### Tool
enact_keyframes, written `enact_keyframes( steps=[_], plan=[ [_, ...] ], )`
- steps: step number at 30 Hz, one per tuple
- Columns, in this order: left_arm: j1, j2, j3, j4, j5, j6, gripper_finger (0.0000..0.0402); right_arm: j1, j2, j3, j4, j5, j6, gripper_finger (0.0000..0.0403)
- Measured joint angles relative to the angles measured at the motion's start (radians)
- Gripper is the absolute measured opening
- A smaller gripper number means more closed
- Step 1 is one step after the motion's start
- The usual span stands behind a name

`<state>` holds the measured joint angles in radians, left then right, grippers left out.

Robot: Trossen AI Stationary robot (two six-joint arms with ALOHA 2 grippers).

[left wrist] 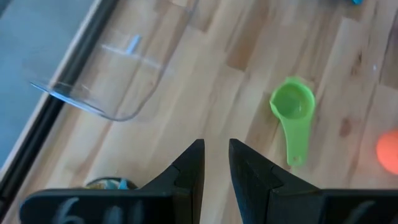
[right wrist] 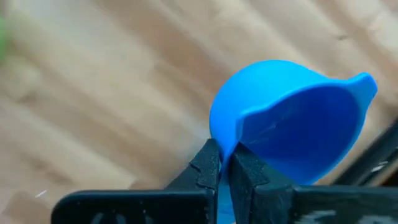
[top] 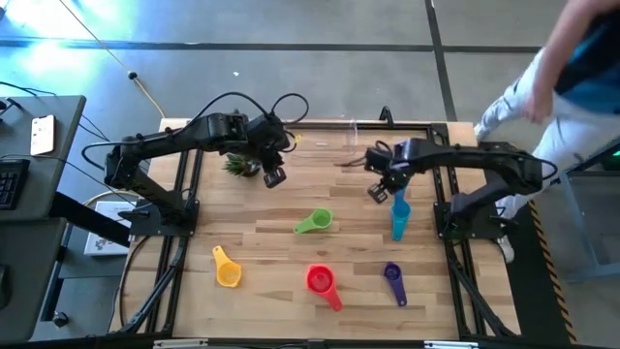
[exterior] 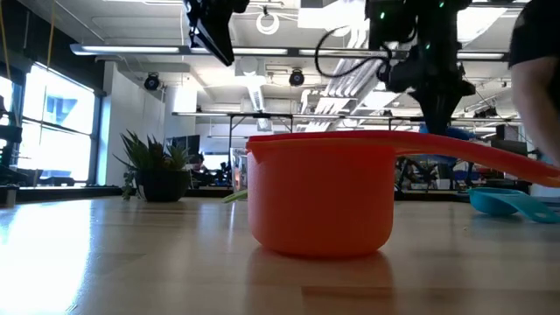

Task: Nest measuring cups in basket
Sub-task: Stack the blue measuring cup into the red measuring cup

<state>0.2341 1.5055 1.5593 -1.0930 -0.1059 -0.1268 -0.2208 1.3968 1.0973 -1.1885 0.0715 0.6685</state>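
The worktop (top: 281, 242) still has my green (top: 314, 222), yellow (top: 227, 269), red (top: 322, 281) and purple (top: 393, 279) cups spread out. My right fingers (right wrist: 225, 163) are pinched shut on the blue measuring cup's (right wrist: 292, 127) handle, bowl sticking out past the tips. My left fingers (left wrist: 215, 163) sit slightly apart, holding nothing, near the clear basket (left wrist: 118, 74).
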Motion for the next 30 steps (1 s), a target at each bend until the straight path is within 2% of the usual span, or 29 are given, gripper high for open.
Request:
enact_keyframes(
  steps=[5, 9, 16, 26, 30],
  plan=[
    [-0.032, 0.000, 0.000, -0.051, 0.000, 0.000, 0.0062, 0.160, -0.045, 0.000, 0.037, -0.044, 0.158, 0.0003],
    [-0.061, 0.000, 0.000, -0.094, 0.000, -0.001, 0.0062, 0.292, -0.044, 0.000, 0.132, -0.080, 0.237, 0.0003],
    [-0.118, 0.000, 0.000, -0.157, 0.000, -0.004, 0.0062, 0.468, -0.036, 0.000, 0.461, -0.043, 0.319, 0.0003],
    [-0.189, 0.000, 0.000, -0.167, 0.004, -0.170, 0.0062, 0.578, -0.035, 0.000, 0.801, 0.084, 0.210, 0.0003],
    [-0.215, 0.000, 0.000, -0.167, 0.058, -0.253, 0.0062, 0.597, -0.035, 0.000, 0.890, 0.109, 0.174, 0.0003]
  ],
)
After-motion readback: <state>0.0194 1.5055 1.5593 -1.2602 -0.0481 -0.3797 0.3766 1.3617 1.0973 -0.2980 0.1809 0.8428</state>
